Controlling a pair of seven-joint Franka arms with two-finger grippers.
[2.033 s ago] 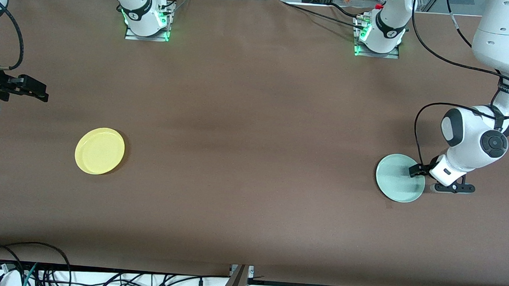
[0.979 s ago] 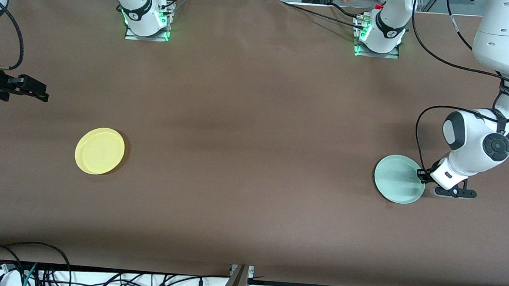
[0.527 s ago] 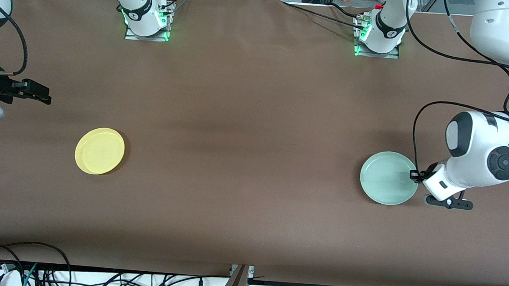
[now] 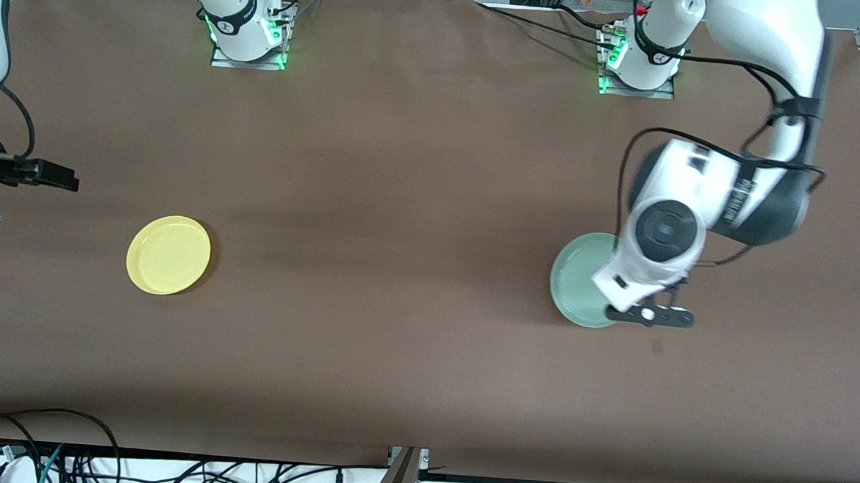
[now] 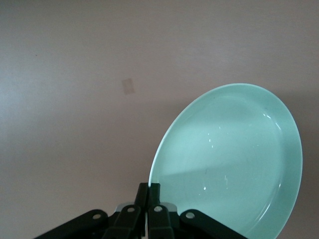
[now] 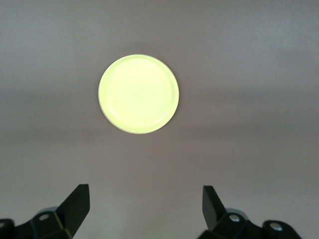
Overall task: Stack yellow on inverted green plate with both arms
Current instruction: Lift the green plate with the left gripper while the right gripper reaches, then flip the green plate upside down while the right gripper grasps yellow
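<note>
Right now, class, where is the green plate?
In the front view the green plate is toward the left arm's end of the table, its rim pinched in the shut left gripper, well apart from the yellow plate at the right arm's end.

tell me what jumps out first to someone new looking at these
The left hand is shut on the rim of the green plate, holding it tilted off the table toward the left arm's end. The yellow plate lies flat toward the right arm's end, with the open right hand hanging above the table near it.
</note>
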